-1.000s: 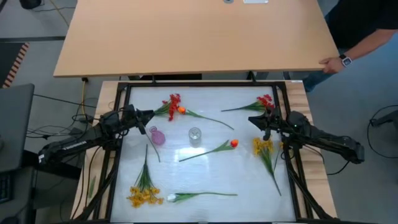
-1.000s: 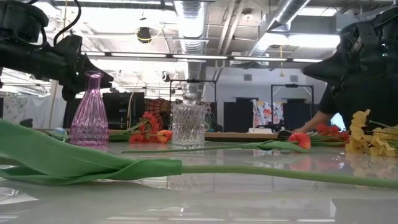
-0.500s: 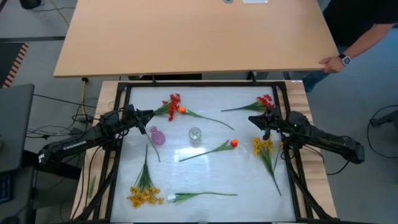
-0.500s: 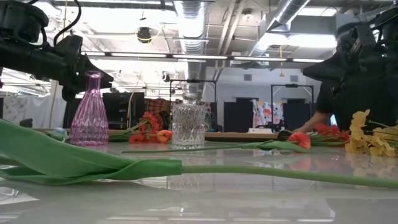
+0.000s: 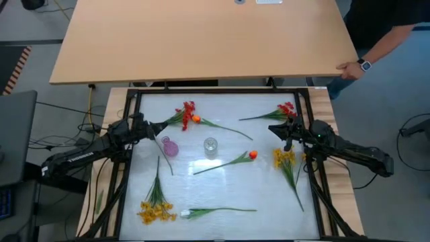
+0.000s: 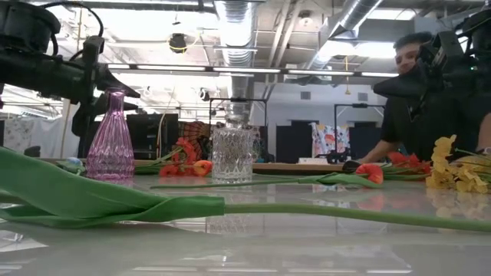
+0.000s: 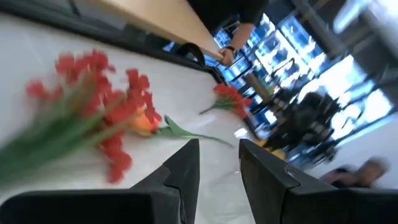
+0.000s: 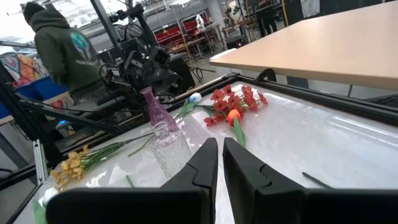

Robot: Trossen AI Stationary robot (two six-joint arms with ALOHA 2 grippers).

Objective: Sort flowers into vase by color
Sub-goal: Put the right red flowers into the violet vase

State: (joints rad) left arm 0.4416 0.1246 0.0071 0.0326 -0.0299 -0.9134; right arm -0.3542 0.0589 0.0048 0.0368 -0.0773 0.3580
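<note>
Red, orange, yellow, white flowers (image 5: 222, 163) lie scattered flat

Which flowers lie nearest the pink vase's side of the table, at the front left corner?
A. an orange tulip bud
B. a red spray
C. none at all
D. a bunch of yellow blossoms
D: seen from above, the bunch of yellow blossoms lies at the front left corner, below the pink vase.

Two vases stand near the table's (image 5: 134, 168) centre: the pink glass bottle vase (image 5: 169, 147) left, the clear cut-glass vase (image 5: 211, 146) right. Behind them lies a red spray with an orange bud (image 5: 189, 115); a second red spray (image 5: 285, 109) lies far right. Yellow bunches (image 5: 156, 210) (image 5: 283, 158) lie front left and right, with the white tulip (image 5: 187, 214) beside the former.
</note>
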